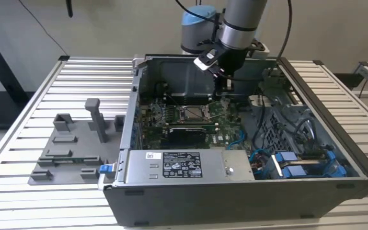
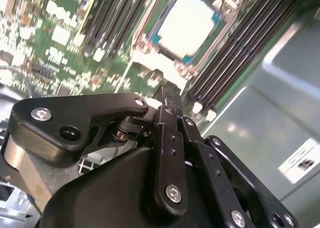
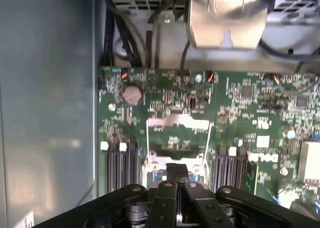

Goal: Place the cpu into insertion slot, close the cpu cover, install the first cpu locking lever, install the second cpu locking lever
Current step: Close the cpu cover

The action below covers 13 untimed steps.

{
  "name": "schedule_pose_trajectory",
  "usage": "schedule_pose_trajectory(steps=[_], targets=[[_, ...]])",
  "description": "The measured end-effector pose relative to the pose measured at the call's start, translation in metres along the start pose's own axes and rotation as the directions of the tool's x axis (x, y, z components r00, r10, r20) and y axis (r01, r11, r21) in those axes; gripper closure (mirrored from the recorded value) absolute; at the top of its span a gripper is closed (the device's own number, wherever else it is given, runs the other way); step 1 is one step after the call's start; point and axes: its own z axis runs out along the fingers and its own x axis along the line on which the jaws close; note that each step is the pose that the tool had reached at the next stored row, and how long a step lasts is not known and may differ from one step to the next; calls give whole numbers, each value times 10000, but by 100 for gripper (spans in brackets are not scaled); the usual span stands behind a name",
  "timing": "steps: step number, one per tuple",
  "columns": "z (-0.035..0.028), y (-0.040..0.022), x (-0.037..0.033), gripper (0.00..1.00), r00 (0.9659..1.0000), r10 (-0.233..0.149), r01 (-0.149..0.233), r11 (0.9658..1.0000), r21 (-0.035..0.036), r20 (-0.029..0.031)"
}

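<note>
cpu seated, cover not yet down

the cpu [image 2: 190, 22] sits in the insertion slot [image 1: 180, 114]; the cpu cover [image 3: 177, 120] looks raised beside it. the gripper [image 2: 170, 95], fingers pressed together with nothing seen between them, hovers close by. a push off the thin frame's edge could slip and scrape the chip or knock it askew.

Open dark-grey computer case [image 1: 235, 201] on slatted grey worktop [image 1: 75, 81]. Beside case, exterior view's left: grey plastic fixture plate [image 1: 69, 153] with upright posts. Inside case: blue connectors [image 1: 291, 164].
</note>
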Motion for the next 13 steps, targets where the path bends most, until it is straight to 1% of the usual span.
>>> schedule_pose_trajectory(steps=[9,10,11,13], targets=[[-9,401,-4,89,10000,15,-15,9995,315,-4],[-7,435,-5,89,10000,16,-16,9994,346,-3],[4,450,-5,89,10000,16,-16,9994,360,-7],[35,454,-7,89,10000,16,-16,9993,364,-6]])
